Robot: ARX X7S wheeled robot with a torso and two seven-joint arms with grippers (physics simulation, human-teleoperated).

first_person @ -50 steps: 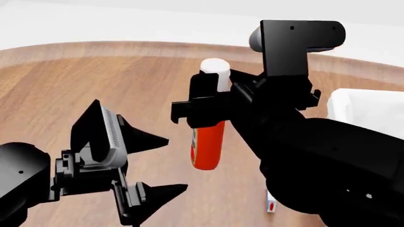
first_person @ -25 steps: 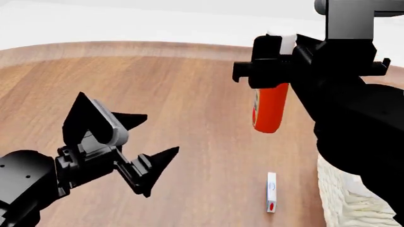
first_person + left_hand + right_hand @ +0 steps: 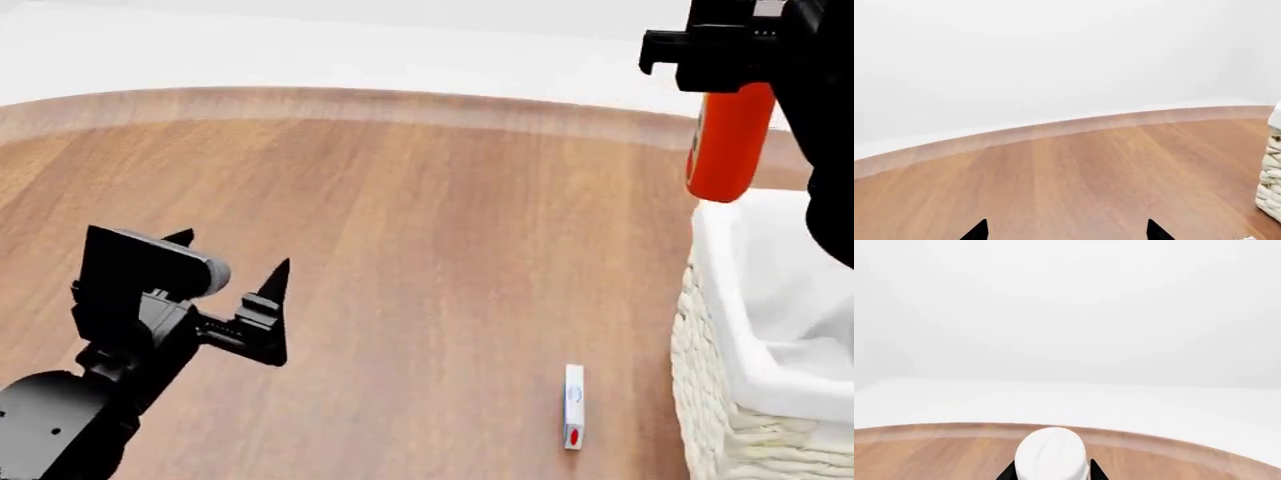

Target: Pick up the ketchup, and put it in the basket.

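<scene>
The ketchup is an orange-red bottle. It hangs upright in my right gripper at the top right of the head view, above the far-left rim of the basket. The gripper is shut on the bottle's neck. In the right wrist view the white cap sits between the black fingertips. The basket is cream wicker with a white liner; its corner also shows in the left wrist view. My left gripper is open and empty, low at the left over the wooden table.
A small white box with a red spot lies on the wooden table just left of the basket. The table's curved far edge runs across the back, with a white wall behind.
My right gripper has carried the ketchup up and to the right, from the table's middle to above the basket's rim. My left arm has drawn back and turned.
</scene>
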